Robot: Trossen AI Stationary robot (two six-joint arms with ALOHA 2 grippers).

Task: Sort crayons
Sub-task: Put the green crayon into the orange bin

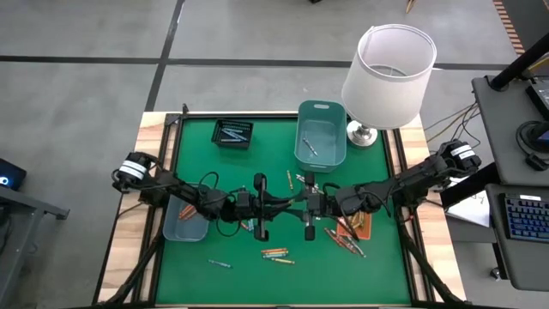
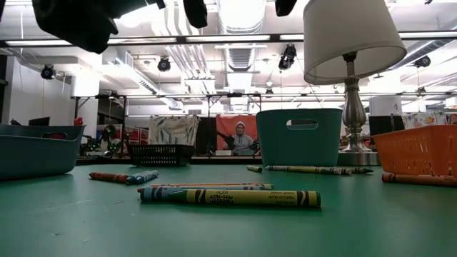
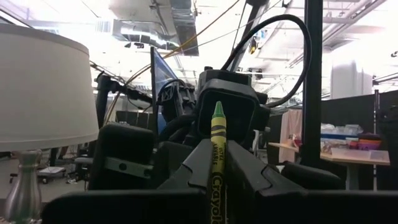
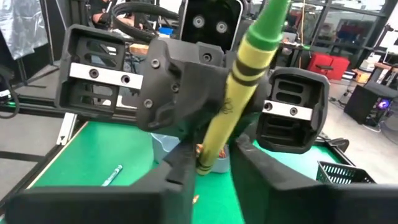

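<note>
2 arms meet above the middle of the green tabletop (image 1: 197, 137), end effectors facing each other. The left end effector (image 3: 217, 163) is clamped on a yellow-green crayon (image 3: 217, 155), held upright between its fingers. The right end effector (image 4: 211, 163) has its fingers set narrowly on either side of the same crayon (image 4: 233, 93); whether they press it cannot be told. Loose crayons (image 1: 276, 254) lie on the tabletop in front of the arms, with more near the right arm beside an orange tray (image 2: 421, 151). A teal bin (image 1: 321, 135) holds 1 crayon, a black basket (image 1: 232, 133) holds several, and a grey-blue tray (image 1: 184, 223) lies under the left arm. A white-shaded lamp (image 1: 388, 69) stands at the far right corner
</note>
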